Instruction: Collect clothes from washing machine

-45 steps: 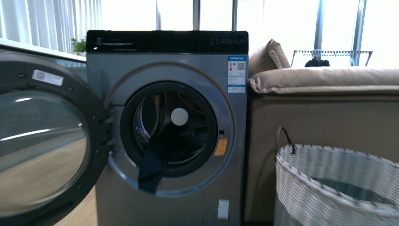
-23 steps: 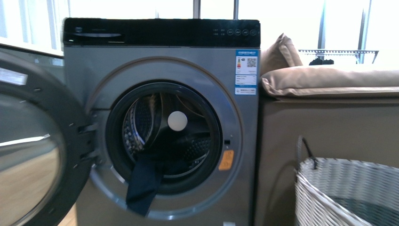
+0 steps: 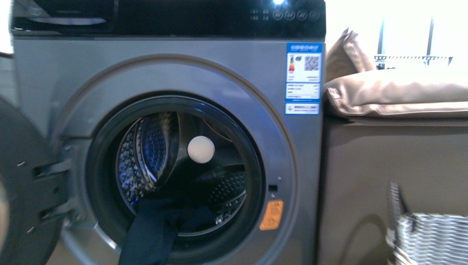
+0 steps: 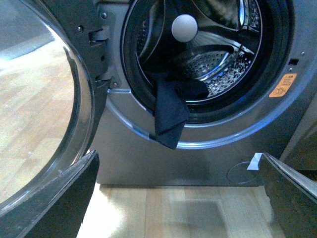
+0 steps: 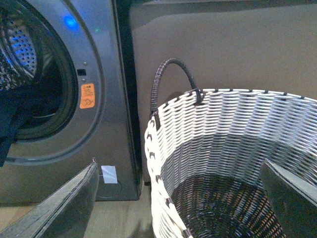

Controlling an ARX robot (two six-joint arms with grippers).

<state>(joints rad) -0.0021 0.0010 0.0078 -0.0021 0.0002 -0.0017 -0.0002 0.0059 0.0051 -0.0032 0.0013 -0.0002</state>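
Item: grey metallic front-loading washing machine point(image 3: 165, 66) with a black top control panel point(image 3: 165, 16), filling most of the front view; a blue-and-white label point(image 3: 303, 77) sits at the upper right corner of its face and an orange sticker point(image 3: 271, 215) low beside the porthole. Round dark-rimmed glass door point(image 3: 22, 182) swung fully open on the hinge side, at the left edge of the front view. Perforated steel drum point(image 3: 138, 160) exposed, lit bluish, with a white round disc point(image 3: 201, 149) showing at the back of the drum. Contents: dark navy limp knit clothes point(image 3: 146, 229) lying in the bottom of the drum, one fold draped out over the lower rim of the porthole and hanging down the machine's front. To the right of the machine, touching or just beside it, a beige padded sofa point(image 3: 397, 91); in front of the sofa, a white-and-grey woven basket point(image 5: 223, 129) with a dark loop handle, nothing visible inside. Pale wooden floor point(image 4: 188, 208) below the machine. Left end effector point(image 4: 178, 163): dark fingers point(image 4: 59, 203) spread wide apart, nothing held, facing the porthole and the hanging garment, apart from both. Right end effector point(image 5: 179, 163): fingers point(image 5: 64, 208) likewise spread wide, nothing held, above the basket's mouth
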